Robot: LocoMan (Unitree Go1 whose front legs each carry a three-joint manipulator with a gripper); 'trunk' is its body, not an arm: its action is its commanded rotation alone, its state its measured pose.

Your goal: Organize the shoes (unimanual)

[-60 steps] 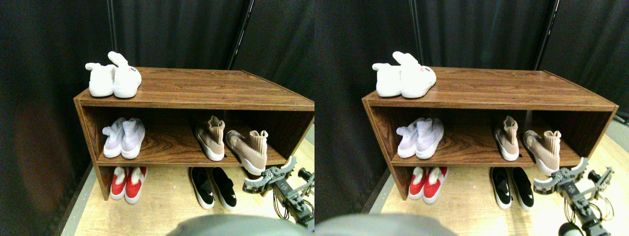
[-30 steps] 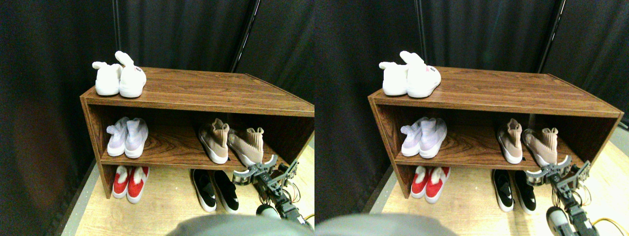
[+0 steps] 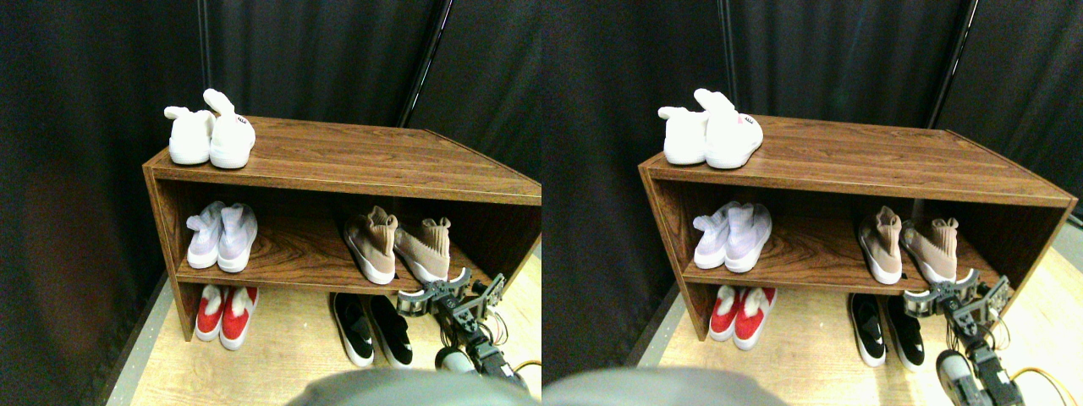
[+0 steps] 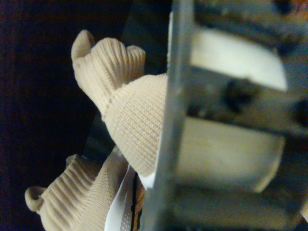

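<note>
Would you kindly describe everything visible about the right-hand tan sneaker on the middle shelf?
The right-hand tan sneaker is a knit shoe with a ribbed sock collar and white sole. It stands upright on the shelf's right end, toe forward, close beside its mate. The right gripper sits at its toe; contact cannot be judged.

white bunny slippers (image 3: 211, 135): rack (image 3: 355, 161) top, left corner | lavender sneakers (image 3: 222, 237): middle shelf, left end | red slippers (image 3: 224, 311): floor, left end

Two tan knit sock-collar sneakers (image 3: 398, 247); two low black slip-ons with white soles (image 3: 370, 326); two lavender knit sneakers (image 3: 222, 237). Two fluffy white bunny-ear slippers (image 3: 211, 135); two red slippers with white lining (image 3: 223, 311); one brown wooden shoe rack (image 3: 355, 161).
</note>
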